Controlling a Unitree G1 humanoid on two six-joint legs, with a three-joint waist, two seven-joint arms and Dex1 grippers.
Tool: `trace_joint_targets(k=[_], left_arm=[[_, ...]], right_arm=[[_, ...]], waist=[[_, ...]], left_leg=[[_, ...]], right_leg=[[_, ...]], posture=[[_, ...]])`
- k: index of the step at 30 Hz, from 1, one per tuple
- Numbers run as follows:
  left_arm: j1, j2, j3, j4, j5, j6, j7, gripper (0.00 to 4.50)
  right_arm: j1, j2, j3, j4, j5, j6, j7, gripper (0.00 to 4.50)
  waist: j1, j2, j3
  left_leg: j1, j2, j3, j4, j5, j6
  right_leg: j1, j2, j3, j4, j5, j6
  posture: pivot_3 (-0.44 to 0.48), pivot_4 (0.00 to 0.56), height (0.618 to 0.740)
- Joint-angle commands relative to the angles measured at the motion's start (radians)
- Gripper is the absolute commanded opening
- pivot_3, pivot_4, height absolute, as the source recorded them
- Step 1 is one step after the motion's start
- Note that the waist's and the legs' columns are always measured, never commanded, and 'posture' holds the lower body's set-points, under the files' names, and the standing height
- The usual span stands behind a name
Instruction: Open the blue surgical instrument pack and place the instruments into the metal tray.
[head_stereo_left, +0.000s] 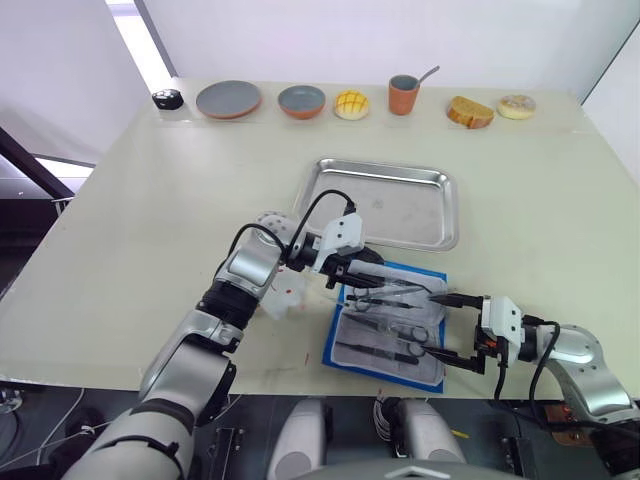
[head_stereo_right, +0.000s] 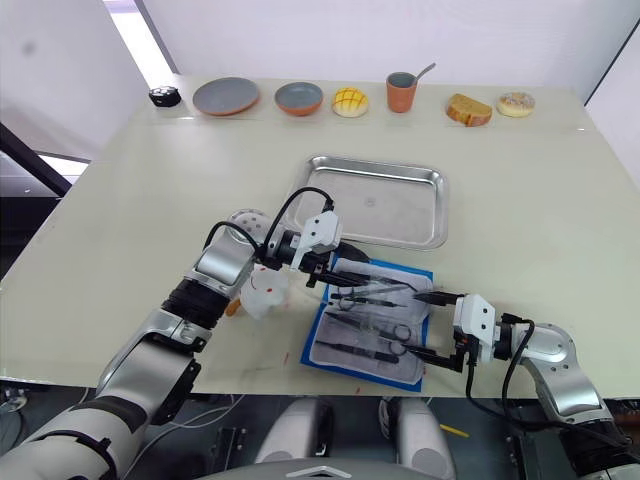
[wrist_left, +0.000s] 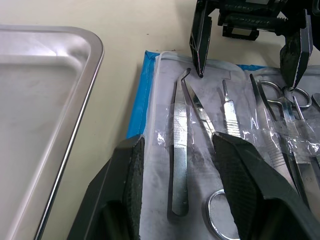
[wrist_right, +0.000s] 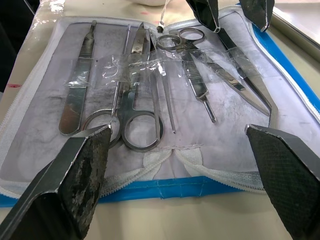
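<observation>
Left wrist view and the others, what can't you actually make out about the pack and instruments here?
- Blue surgical instrument pack: its far end is covered by the left hand in the left eye view.
- Instruments: the clear straps over them blur their exact count in the right wrist view.
- Scissors: ring cut off by the left wrist view's edge.

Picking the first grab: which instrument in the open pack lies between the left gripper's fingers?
The bent-tip tweezers, the instrument lying nearest the metal tray. The left gripper straddles them, open; the ring-handled scissors lie farther over, toward the right gripper.
</observation>
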Motion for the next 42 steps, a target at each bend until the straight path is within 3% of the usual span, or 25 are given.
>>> trace_joint_targets(k=[1, 3, 5, 27, 42], left_arm=[[-0.006, -0.003, 0.003, -0.029, 0.009, -0.011, 0.003, 2.31], [-0.006, -0.005, 0.003, -0.03, 0.01, -0.005, 0.002, 2.31], [-0.008, -0.008, 0.002, -0.027, 0.015, -0.008, 0.006, 1.78], [0.023, 0.005, 0.01, -0.047, 0.014, -0.024, -0.051, 1.78], [-0.024, -0.024, -0.017, 0.056, 0.111, -0.088, 0.013, 1.78]], right_arm=[[0.03, -0.009, 0.019, 0.063, -0.071, 0.033, -0.022, 4.5], [0.029, -0.009, 0.018, 0.063, -0.071, 0.034, -0.023, 4.5], [0.028, -0.009, 0.018, 0.062, -0.071, 0.036, -0.024, 4.5], [0.039, -0.01, 0.023, 0.057, -0.071, 0.047, -0.033, 4.5], [0.048, -0.016, 0.021, 0.049, -0.069, 0.05, -0.037, 4.5]], waist=[[0.0, 0.0, 0.0], [0.0, 0.0, 0.0], [0.0, 0.0, 0.0], [0.0, 0.0, 0.0], [0.0, 0.0, 0.0]], left_leg=[[0.0, 0.0, 0.0, 0.0, 0.0, 0.0], [0.0, 0.0, 0.0, 0.0, 0.0, 0.0], [0.0, 0.0, 0.0, 0.0, 0.0, 0.0], [0.0, 0.0, 0.0, 0.0, 0.0, 0.0], [0.0, 0.0, 0.0, 0.0, 0.0, 0.0]], right_leg=[[0.0, 0.0, 0.0, 0.0, 0.0, 0.0], [0.0, 0.0, 0.0, 0.0, 0.0, 0.0], [0.0, 0.0, 0.0, 0.0, 0.0, 0.0], [0.0, 0.0, 0.0, 0.0, 0.0, 0.0], [0.0, 0.0, 0.0, 0.0, 0.0, 0.0]], posture=[[0.0, 0.15, 0.74], [0.0, 0.15, 0.74], [0.0, 0.15, 0.74], [0.0, 0.15, 0.74], [0.0, 0.15, 0.74]])
